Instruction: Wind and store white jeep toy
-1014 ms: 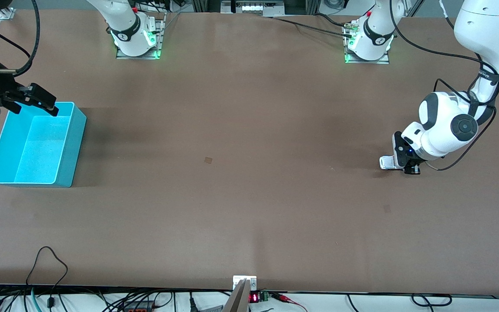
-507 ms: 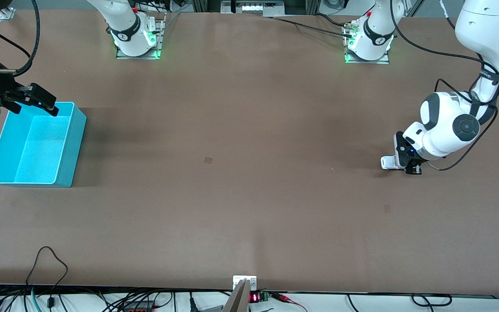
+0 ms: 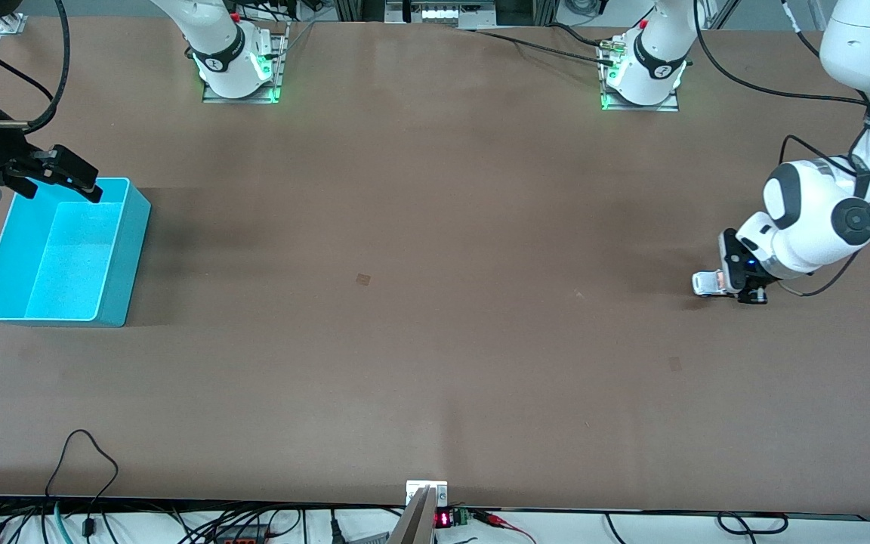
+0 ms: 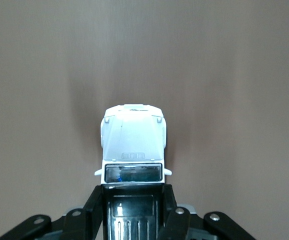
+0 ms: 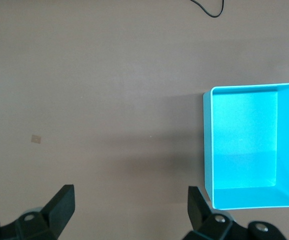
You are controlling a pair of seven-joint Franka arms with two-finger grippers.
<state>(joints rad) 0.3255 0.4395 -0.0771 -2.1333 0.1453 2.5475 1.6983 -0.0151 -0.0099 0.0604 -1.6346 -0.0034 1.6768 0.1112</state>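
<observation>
White jeep toy [image 4: 133, 145] sits low on the table [image 3: 435, 340] at the left arm's end, its black rear clamped in the left gripper [image 4: 133, 207]. Pressing too hard could skid its wheels. Right gripper [image 5: 129, 200] waits spread wide over the blue bin [image 3: 114, 302].

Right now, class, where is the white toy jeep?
The white toy jeep sits low at the table near the left arm's end, gripped at its black rear by the left pincer, away from the blue bin.
</observation>
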